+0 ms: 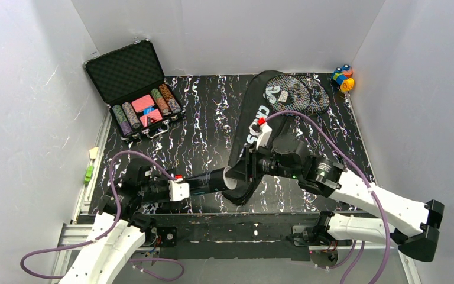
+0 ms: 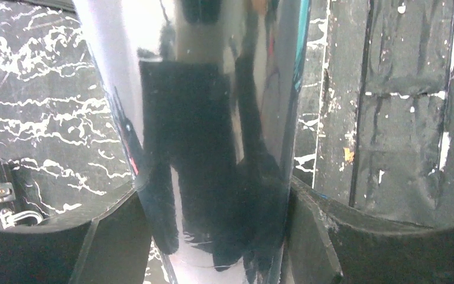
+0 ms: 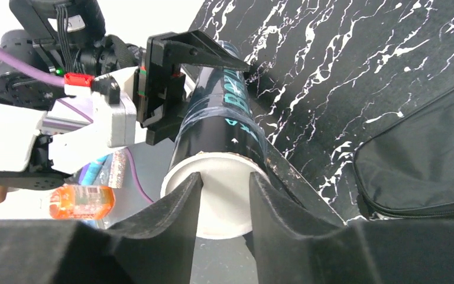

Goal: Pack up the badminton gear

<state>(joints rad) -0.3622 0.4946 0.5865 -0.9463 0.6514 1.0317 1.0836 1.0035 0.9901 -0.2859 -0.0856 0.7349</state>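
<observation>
**Tube Held at the Mouth of the Racket Bag**

The black, white-veined tabletop (image 1: 207,118) carried everything. Largest on it was the black CROSSWAY bag (image 1: 248,127), which ran from the far right towards the near edge. An open poker chip case (image 1: 136,89) sat at the far left, well apart from the bag. Two dark-framed rackets (image 1: 295,93) lay with their strung heads overlapping the bag's far end.

Near the front edge, the long dark tube (image 1: 210,180) hung roughly level, just beside the bag's near end. The left claw (image 1: 201,183) was pinching the tube around its middle. The right claw (image 3: 224,180) had its fingers slightly parted in front of the tube's white lid (image 3: 219,207). Whether they gripped the lid could not be told.

Small toy blocks (image 1: 343,77) stood in the far right corner.
</observation>
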